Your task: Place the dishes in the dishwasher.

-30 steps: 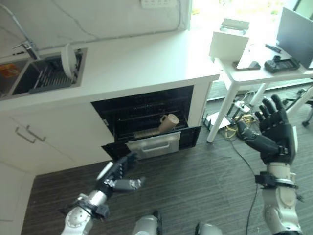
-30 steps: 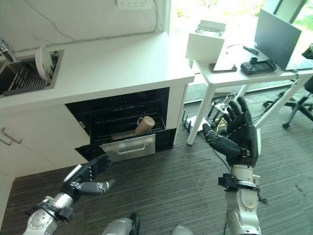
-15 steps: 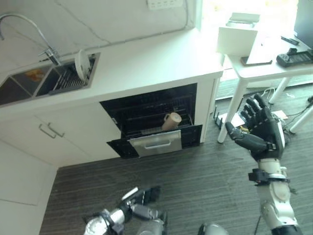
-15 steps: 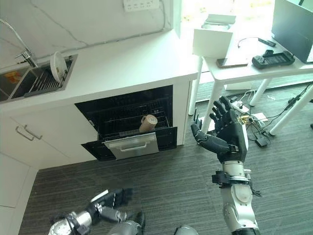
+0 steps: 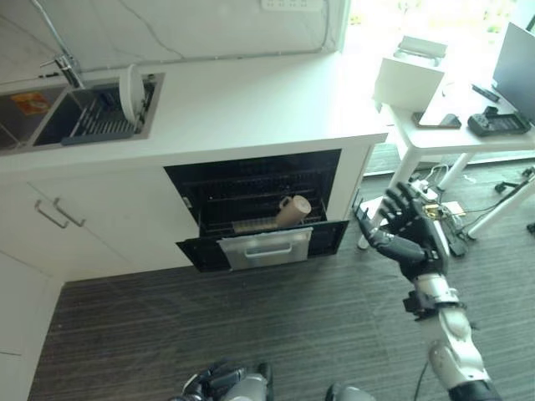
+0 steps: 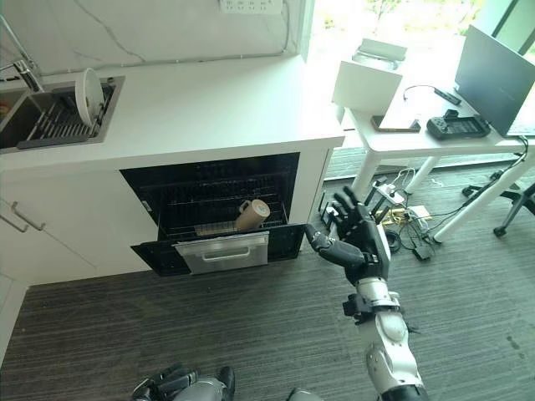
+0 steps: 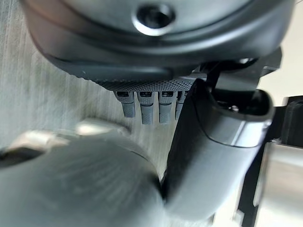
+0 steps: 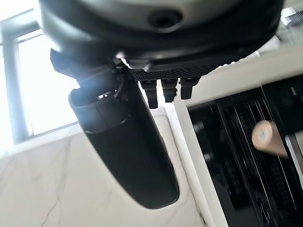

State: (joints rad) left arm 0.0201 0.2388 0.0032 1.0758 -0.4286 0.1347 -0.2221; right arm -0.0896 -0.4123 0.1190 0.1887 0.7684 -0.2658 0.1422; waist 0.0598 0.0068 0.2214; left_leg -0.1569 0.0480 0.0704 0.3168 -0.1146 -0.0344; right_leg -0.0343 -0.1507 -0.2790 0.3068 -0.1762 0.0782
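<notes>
My right hand (image 6: pixel 355 240) is raised in the lower right of the frame with its fingers spread and straight, holding nothing. My left hand (image 7: pixel 156 101) hangs low at the bottom edge of the head views; its wrist view shows the fingers extended and empty.

The black built-in dishwasher (image 5: pixel 251 196) sits at centre frame under the white countertop (image 5: pixel 251 100), its door (image 5: pixel 259 248) dropped open. 1 tan ceramic mug (image 5: pixel 292 210) lies tilted on the pulled-out lower rack. 1 round white plate (image 5: pixel 129 86) stands on edge in the dark drying rack (image 5: pixel 96 125) inside the steel sink (image 5: pixel 50 125), upper left of the frame, well apart from both hands.

My worry is reach: the plate is far from either hand, so I judge I must step closer, and the open door juts toward me at shin height, where it could be kicked. The plate standing on edge could slip from a poor pinch or knock the chrome tap (image 5: pixel 60 58). The tilted mug could roll if the rack is jolted.

At right, a white desk (image 6: pixel 435 138) with a laptop (image 6: pixel 493 79), a white box (image 6: pixel 368 88) and floor cables narrows my room on that side.
</notes>
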